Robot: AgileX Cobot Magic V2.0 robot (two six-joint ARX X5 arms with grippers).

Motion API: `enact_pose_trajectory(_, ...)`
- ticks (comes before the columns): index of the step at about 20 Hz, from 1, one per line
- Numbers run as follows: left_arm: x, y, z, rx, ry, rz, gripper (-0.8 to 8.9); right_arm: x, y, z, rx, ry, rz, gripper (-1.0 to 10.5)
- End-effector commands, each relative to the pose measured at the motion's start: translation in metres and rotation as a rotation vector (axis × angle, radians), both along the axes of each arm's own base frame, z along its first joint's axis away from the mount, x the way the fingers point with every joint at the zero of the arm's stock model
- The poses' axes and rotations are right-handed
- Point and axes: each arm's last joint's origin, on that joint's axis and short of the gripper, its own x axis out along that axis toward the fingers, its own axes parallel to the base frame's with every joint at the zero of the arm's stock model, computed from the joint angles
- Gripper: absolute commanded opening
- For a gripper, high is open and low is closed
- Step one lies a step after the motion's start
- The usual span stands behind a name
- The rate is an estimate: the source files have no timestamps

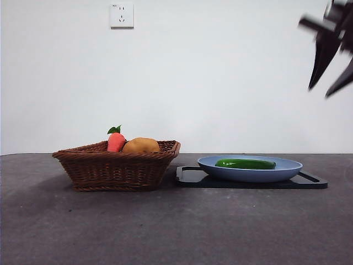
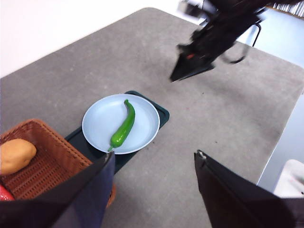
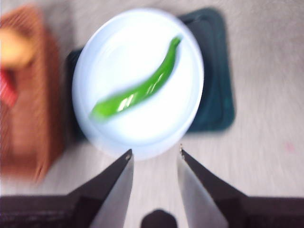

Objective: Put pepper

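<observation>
Even, soft indoor light. Right wrist view heavily motion-blurred; plate washed out by glare. Front view sharp except blurred tool; faint shadow beside basket.

**Grey tabletop, basket and tray side by side**

The table had a matte, dark grey, faintly speckled top that ran back to a white wall. Two things lay directly on it. A brown wicker basket sat toward one side, its rim flaring outward. Just beside it lay a flat dark tray with a low raised edge; in the front view their near corners looked close to touching, though contact could not be told. The remaining surface was plain grey.
</observation>
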Motion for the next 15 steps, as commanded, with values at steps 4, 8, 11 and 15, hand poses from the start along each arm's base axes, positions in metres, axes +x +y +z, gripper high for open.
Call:
enact_pose_trajectory(4, -0.002, 0.000, 0.000, 0.029, 0.026, -0.006, 2.95, -0.091, 0.024, 0.057, -0.084, -0.081, 0.262, 1.7)
enact_pose_trajectory(8, -0.004, 0.002, -0.005, 0.067, 0.067, -0.006, 1.83, -0.139, 0.029, 0.072, -0.088, -0.087, 0.343, 1.2)
enact_pose_trajectory(11, -0.005, 0.003, -0.006, 0.081, 0.082, -0.007, 0.10, -0.159, 0.029, 0.077, -0.111, -0.119, 0.414, 0.1)
enact_pose_trajectory(15, -0.005, 0.003, -0.007, 0.084, 0.084, -0.006, 0.08, -0.166, 0.028, 0.080, -0.091, -0.128, 0.381, 0.1)
